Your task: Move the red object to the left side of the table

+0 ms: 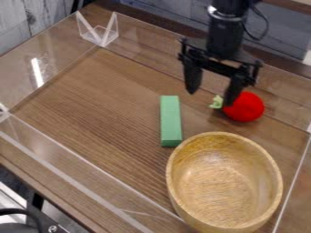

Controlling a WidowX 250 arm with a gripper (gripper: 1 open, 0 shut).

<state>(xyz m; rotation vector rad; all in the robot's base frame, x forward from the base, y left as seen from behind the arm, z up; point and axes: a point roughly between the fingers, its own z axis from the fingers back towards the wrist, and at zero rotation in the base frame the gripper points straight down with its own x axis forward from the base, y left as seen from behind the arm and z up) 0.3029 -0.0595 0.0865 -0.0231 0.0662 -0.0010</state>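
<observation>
The red object (246,106) is a small round toy fruit with a green leafy tip, lying on the dark wood-grain table (97,100) at the right side. My gripper (214,92) hangs pointing down just left of it, open, with nothing between its fingers. Its right finger (235,95) stands close over the fruit's leafy end; whether it touches I cannot tell.
A green rectangular block (170,120) lies left of the fruit, near the middle. A large wooden bowl (224,182) sits at the front right. Low clear acrylic walls (36,68) edge the table.
</observation>
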